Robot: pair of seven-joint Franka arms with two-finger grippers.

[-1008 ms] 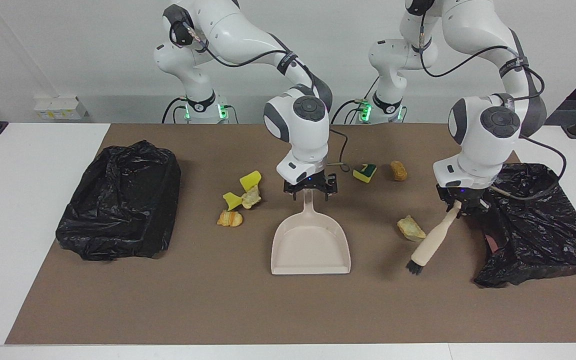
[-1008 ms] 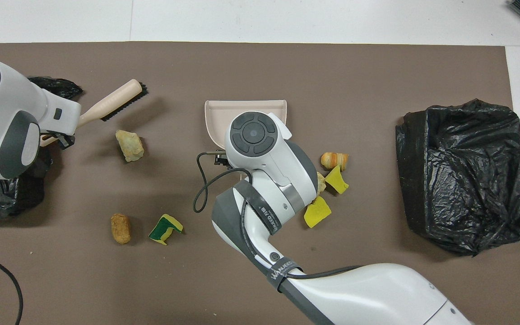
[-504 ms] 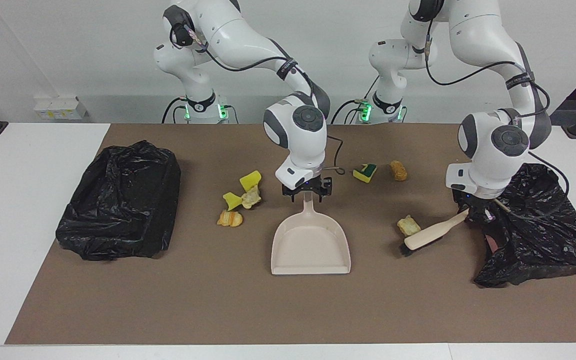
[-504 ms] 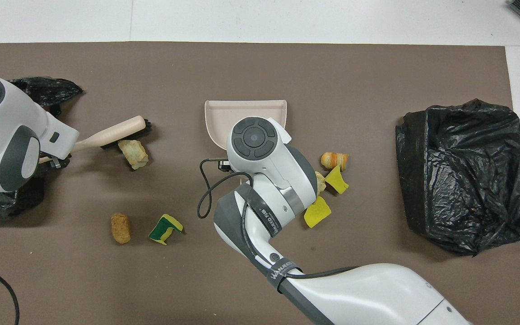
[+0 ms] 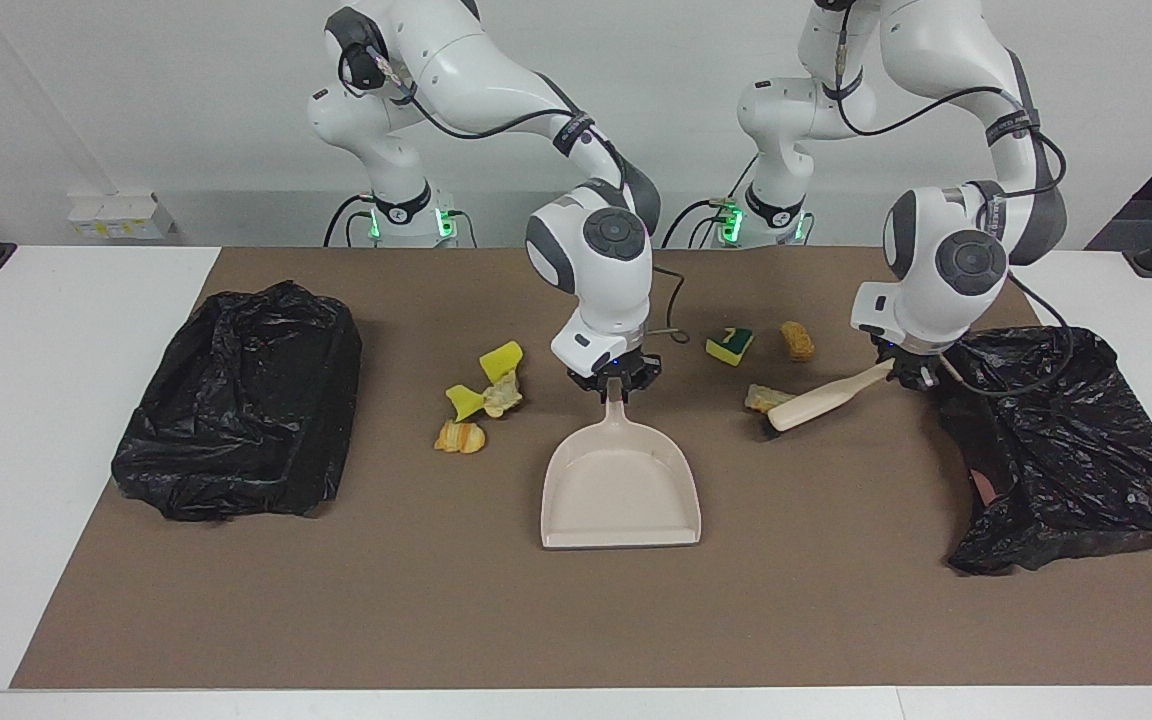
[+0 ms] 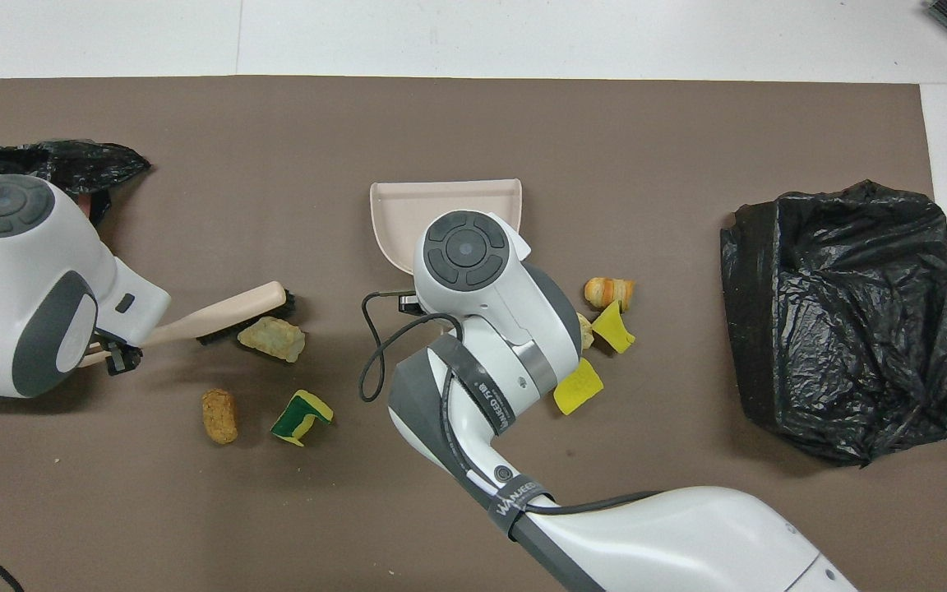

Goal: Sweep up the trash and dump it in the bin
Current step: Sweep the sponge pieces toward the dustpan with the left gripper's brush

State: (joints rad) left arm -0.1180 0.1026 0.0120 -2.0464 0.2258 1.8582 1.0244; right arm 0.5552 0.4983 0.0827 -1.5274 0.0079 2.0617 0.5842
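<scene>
Brown mat [image 5: 496, 620] | my right gripper [image 5: 615, 384] has clamped the dustpan [image 5: 621, 490] handle | left gripper [image 5: 904, 372], gripping brush [image 5: 821, 400], swept chunk [image 6: 273, 339] robotward; both views show bristles.

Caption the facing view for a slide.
Left gripper brushes a chunk with the brush; right gripper grips the dustpan.

Matt brown mat [image 5: 436, 610], crinkled glossy black plastic bin bag [image 5: 236, 400], smooth beige plastic dustpan [image 5: 621, 495], pale wooden-looking brush handle [image 5: 821, 400], porous yellow sponge scraps [image 5: 498, 360], glossy white arm shells [image 6: 687, 534].
</scene>
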